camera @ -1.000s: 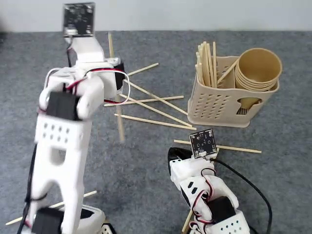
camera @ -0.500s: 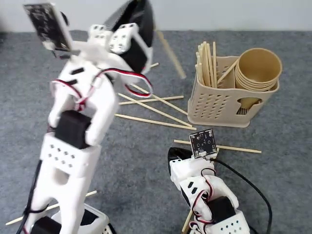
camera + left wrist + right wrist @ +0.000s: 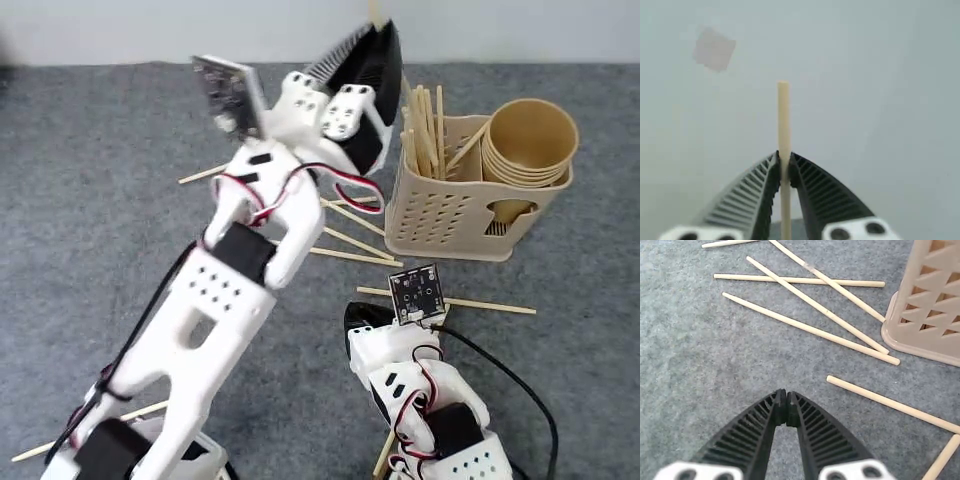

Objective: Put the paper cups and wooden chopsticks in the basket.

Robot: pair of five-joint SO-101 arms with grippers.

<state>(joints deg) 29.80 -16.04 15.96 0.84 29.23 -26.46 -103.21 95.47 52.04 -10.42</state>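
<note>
Though seemingly aloft, chopstick (image 3: 783, 117) in pincer (image 3: 784, 161)

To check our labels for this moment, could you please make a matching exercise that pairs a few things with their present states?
1 left gripper
2 right gripper
3 paper cups
4 loose chopsticks

A stacked in the basket
B lying on the table
C shut, empty
D shut on the held chopstick

Pairs: 1-D, 2-C, 3-A, 4-B

Robot lab bench: grey mat (image 3: 80, 200), pale wall (image 3: 500, 30)
</note>
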